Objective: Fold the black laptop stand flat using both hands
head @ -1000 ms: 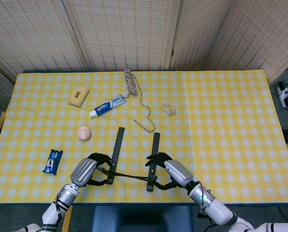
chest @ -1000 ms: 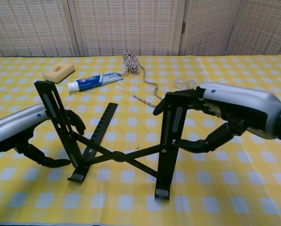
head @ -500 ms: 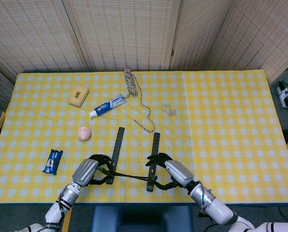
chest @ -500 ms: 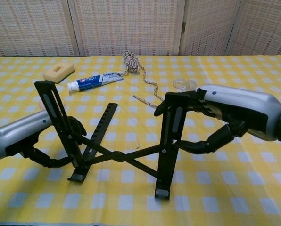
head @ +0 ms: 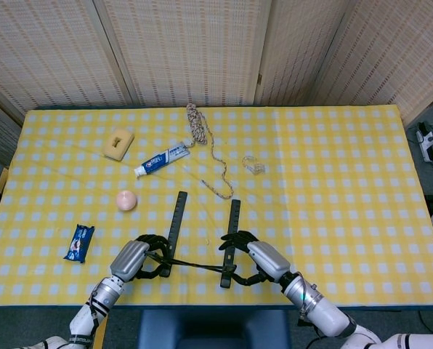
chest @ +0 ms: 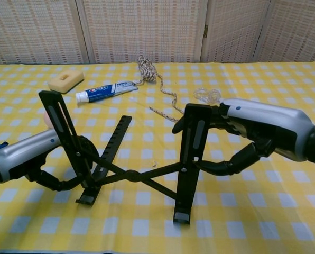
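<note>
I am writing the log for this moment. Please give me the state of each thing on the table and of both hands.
Stand: unfolded, both upper arms raised, not flat.
Left hand: fingers curled around the stand's left arm.
Right hand: grips the stand's right arm.
Toothpaste: lying flat, cap on.
Rope: loose, partly uncoiled.
Sponge: lying flat.
Blue packet: lying flat, looks sealed.
Ball: resting on cloth.

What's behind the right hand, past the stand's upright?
Behind the right hand in the chest view lies a clear plastic piece on the yellow tablecloth. Whatever cloth sits directly beneath the hand is covered. The laptop stand is not yet flat.
</note>
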You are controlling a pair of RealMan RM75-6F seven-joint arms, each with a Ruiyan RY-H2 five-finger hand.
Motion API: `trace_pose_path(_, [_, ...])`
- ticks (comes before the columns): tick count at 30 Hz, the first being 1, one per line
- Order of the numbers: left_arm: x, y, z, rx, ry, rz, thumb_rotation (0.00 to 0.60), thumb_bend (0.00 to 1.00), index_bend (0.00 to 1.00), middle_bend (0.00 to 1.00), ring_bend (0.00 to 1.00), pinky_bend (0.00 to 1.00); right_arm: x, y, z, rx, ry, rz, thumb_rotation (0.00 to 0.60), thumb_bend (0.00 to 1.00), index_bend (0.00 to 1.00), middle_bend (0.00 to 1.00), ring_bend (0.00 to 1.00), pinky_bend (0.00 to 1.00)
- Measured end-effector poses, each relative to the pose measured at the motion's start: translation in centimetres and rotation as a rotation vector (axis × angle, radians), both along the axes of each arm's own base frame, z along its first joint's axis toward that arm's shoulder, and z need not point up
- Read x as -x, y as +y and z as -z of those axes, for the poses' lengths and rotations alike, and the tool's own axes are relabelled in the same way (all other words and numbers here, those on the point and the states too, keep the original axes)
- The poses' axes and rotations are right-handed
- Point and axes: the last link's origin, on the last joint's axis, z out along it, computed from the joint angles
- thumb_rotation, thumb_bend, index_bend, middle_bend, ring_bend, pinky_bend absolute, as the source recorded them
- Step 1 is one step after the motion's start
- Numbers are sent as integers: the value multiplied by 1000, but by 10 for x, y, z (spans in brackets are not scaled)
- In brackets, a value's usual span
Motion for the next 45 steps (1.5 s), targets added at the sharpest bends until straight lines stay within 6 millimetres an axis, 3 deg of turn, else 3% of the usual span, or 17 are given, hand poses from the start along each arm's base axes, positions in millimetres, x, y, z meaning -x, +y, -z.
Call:
trace_pose_path(22, [5, 0, 1, -24, 14, 0, 600, 432, 547, 333, 260, 261, 1, 0, 4, -8, 2, 6, 600, 393, 276, 155, 87, 0])
trace_pose_path(36, [6, -3, 2, -24, 9, 4, 600, 502, 608, 333, 264, 260, 1, 1, 5, -4, -1, 7, 600, 394, 276, 155, 84, 0])
trace_pose_path(39, [6, -4, 2, -21, 9, 9, 600, 500, 578, 333, 263, 259, 2, 1, 5, -5, 5, 4, 600, 394, 276, 154, 84, 0])
trace_pose_path(45, [2, -10, -1, 0, 12, 27, 600, 455, 394, 330, 235, 234, 4, 3, 5, -14, 30, -22, 600, 394, 211, 119, 75, 0])
